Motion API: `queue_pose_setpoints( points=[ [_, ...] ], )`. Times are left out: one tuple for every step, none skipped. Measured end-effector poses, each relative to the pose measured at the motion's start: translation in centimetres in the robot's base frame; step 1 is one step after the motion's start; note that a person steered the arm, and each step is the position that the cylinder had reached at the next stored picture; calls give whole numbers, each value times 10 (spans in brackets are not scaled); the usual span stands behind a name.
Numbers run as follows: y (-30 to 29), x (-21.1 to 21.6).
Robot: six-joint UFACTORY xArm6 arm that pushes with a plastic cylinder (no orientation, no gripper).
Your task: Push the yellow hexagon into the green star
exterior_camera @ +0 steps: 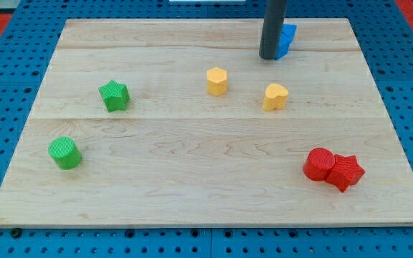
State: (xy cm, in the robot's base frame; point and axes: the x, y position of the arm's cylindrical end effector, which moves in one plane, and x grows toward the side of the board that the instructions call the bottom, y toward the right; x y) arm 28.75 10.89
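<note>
My tip (pixel 269 56), a bare rod with nothing to spread or pinch, rests beside the blue block (pixel 287 40) at the worktop's (pixel 192 186) top, so I should circle right of the yellow hexagon (pixel 216 81) and push it leftward toward the green star (pixel 113 95).

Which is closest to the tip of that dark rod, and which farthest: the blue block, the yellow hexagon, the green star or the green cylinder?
From my tip:
1. Blue block, right beside it, at the view's top.
2. Yellow hexagon, centre.
3. Green star, left.
4. Green cylinder, lower left.
</note>
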Motion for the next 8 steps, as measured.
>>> queue_pose_setpoints(
  points=[
    [-17, -2],
    [-29, -5],
    [-73, -1],
    [-103, 24],
    [-114, 51],
    [-95, 60],
    [-95, 56],
    [-95, 53]
  ],
)
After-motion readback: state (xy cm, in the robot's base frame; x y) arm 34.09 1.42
